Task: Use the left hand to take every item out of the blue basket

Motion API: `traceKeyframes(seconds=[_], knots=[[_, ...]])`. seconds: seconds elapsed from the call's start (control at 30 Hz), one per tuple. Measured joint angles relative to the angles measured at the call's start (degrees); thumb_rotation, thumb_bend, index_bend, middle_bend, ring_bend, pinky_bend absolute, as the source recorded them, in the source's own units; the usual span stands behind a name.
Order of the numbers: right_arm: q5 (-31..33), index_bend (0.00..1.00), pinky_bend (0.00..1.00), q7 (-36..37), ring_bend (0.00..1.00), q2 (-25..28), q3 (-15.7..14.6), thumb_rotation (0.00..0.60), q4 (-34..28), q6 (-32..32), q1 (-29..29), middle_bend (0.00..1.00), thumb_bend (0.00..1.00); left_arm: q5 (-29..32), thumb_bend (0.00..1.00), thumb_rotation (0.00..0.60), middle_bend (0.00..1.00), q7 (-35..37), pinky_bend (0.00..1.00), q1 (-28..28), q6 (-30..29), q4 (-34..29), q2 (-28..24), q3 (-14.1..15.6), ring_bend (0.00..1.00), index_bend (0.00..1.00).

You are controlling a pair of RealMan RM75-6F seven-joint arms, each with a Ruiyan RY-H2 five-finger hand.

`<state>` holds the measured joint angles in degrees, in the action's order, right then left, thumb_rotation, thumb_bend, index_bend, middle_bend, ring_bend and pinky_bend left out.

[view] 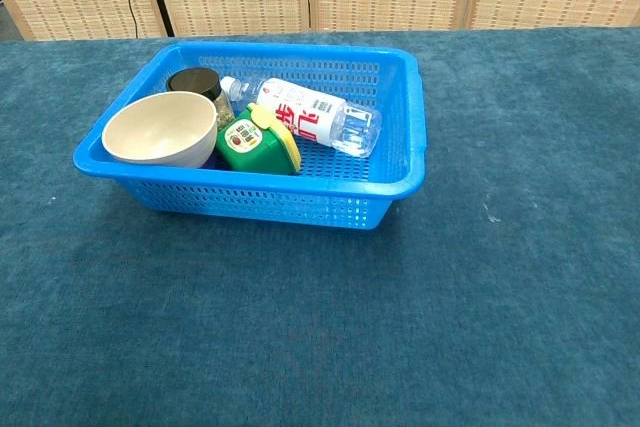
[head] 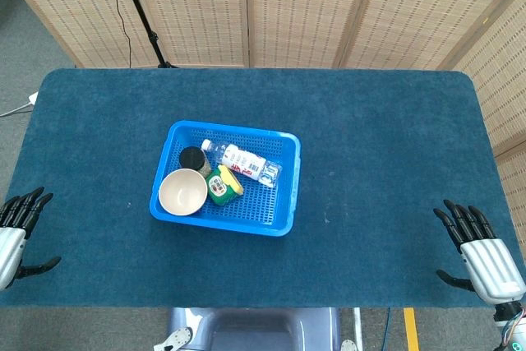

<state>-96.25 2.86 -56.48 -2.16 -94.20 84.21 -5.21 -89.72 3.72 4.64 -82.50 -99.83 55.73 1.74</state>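
The blue basket [head: 283, 187] [view: 400, 162] stands on the table, left of centre. Inside lie a cream bowl [head: 182, 192] [view: 160, 130], a black-lidded jar [head: 194, 159] [view: 194, 83], a green and yellow container [head: 222, 186] [view: 256, 142] and a clear water bottle [head: 243, 162] [view: 312, 116] on its side. My left hand [head: 18, 228] rests at the table's near left edge, fingers spread, holding nothing, far from the basket. My right hand [head: 479, 251] sits at the near right edge, fingers apart and empty. Neither hand shows in the chest view.
The dark blue tablecloth [head: 378, 154] covers the whole table. Woven folding screens [head: 312, 6] stand behind the far edge, with a black stand leg [head: 140, 6] at the back left.
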Motion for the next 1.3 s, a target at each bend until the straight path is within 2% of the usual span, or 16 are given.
traceKeyframes(seconds=[0.43, 0.73, 1.03, 1.3], knots=[[0.1, 0.0, 0.0, 0.6, 0.0, 0.3, -0.2, 0.6, 0.1, 0.2, 0.3, 0.0, 0.0, 0.0, 0.09, 0.6, 0.0, 0.5, 0.0, 2.3, 2.9, -0.4, 0.4, -0.7, 0.0, 0.0], [0.8, 0.0, 0.0, 1.3, 0.0, 0.4, 0.1, 0.6, 0.2, -0.1, 0.1, 0.0, 0.0, -3.2, 0.12, 0.6, 0.0, -2.6, 0.0, 11.7, 9.5, -3.1, 0.1, -5.3, 0.0, 0.0], [2.3, 0.0, 0.0, 1.8, 0.0, 0.5, 0.6, 0.6, 0.4, -1.0, -0.2, 0.0, 0.0, 0.3, 0.19, 0.6, 0.0, -14.8, 0.0, 22.3, 21.4, -3.1, 4.4, -10.6, 0.0, 0.0], [4.0, 0.0, 0.0, 2.2, 0.0, 0.5, 1.4, 0.6, 0.5, -1.9, -0.6, 0.0, 0.0, 8.5, 0.2, 0.6, 0.0, -33.5, 0.0, 29.9, 29.7, 0.6, 13.2, -12.5, 0.0, 0.0]])
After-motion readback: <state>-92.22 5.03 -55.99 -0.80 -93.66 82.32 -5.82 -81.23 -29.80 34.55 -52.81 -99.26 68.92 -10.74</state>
